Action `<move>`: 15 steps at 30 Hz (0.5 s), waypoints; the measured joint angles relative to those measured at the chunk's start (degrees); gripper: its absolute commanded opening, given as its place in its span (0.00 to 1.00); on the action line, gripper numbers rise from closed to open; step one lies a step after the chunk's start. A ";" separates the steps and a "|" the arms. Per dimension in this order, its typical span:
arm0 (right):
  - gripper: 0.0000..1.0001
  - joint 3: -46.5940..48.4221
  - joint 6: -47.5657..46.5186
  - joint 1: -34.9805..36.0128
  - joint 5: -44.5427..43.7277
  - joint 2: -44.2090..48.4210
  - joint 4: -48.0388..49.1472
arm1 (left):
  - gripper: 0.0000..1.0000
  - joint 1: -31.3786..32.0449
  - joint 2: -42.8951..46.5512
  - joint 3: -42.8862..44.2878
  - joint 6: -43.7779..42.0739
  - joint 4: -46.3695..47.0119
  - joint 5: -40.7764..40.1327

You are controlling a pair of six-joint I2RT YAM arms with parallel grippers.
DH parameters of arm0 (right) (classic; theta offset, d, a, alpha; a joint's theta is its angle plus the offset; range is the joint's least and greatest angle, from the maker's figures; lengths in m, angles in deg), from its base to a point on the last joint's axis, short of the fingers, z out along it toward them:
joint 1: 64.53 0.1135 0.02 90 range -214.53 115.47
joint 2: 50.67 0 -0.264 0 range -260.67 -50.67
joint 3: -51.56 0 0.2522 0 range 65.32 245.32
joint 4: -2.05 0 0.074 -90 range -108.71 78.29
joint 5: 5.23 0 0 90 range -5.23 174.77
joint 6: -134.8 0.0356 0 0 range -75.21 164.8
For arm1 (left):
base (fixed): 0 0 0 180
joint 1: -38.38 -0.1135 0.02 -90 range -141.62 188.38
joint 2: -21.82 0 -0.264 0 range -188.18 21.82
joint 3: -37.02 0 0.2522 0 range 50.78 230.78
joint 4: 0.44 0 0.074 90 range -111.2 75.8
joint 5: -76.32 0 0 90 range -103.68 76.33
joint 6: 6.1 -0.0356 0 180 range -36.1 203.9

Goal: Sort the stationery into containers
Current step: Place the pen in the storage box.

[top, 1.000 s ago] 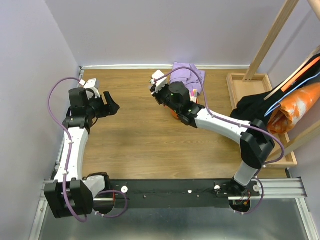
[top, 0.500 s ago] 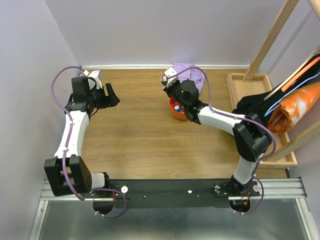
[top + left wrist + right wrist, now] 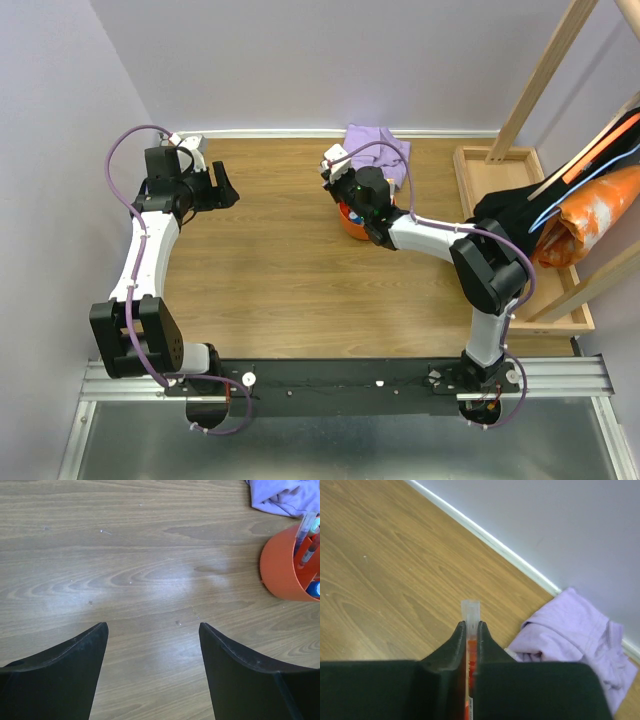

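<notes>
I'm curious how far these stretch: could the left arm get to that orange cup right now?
Probably only its side: bare table lies between the open left gripper and the orange cup, but the right gripper, holding a pen, sits over its top.

from above, the right arm's wrist [image 3: 368, 195] covers most of the orange cup [image 3: 350, 228], leaving only a slice of rim, so its compartments can't be made out. in the right wrist view the red pen [image 3: 470, 611] shows just its clear tip and a thin strip, the rest buried between the pinched fingers [image 3: 455, 650] of the right gripper [image 3: 470, 626]. the left wrist view chops the cup at its right edge and the lilac cloth [image 3: 282, 497] at the top.
</notes>
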State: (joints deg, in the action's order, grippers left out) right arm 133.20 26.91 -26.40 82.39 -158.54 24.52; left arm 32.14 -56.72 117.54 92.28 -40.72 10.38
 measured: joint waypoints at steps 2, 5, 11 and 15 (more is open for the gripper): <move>0.49 -0.02 0.15 0.00 -0.04 -0.24 -0.42 | 0.81 0.00 -0.13 0.26 -0.26 -0.09 0.00; 0.59 -0.02 0.39 0.00 -0.33 -0.20 -1.25 | 0.81 0.00 -0.13 0.31 -0.46 -0.17 0.02; 0.67 -0.04 0.90 0.00 -0.48 1.77 -5.97 | 0.82 0.00 -0.11 0.31 -0.44 -0.15 0.04; 0.83 0.11 2.34 0.00 0.00 6.23 -10.43 | 0.83 0.00 0.61 -0.24 -0.22 0.68 0.04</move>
State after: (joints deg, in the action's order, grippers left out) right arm 133.31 29.24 -26.40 82.39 -152.31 14.09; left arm 32.14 -56.11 117.30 92.06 -40.04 10.42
